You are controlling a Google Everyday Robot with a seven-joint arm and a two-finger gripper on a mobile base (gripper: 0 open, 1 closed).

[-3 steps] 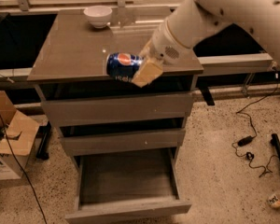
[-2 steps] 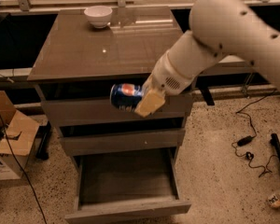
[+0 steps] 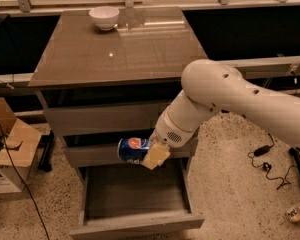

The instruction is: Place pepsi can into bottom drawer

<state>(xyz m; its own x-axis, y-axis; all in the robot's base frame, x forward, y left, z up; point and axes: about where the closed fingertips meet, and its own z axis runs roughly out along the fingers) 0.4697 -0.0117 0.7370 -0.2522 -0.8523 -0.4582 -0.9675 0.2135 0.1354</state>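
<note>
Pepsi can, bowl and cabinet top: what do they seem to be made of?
Pepsi can, held in the end effector in front of the middle drawer: probably thin metal, with a glossy printed blue skin. Bowl: likely glazed ceramic, white and smooth. Cabinet top: perhaps laminate or varnished wood, grey-brown with mirror-like glare.

Pincer point(image 3: 146, 154), gripping pepsi can point(image 3: 131, 149), above unobstructed bottom drawer point(image 3: 135, 226).

Single view: set high before the table point(image 3: 115, 54), facing down and forward over its top and front, at middling range. Gripper point(image 3: 146, 153) near frame centre, before the table's middle drawer point(image 3: 90, 155), jaws clasped on the pepsi can point(image 3: 129, 149), above the open bottom drawer point(image 3: 135, 225).
</note>
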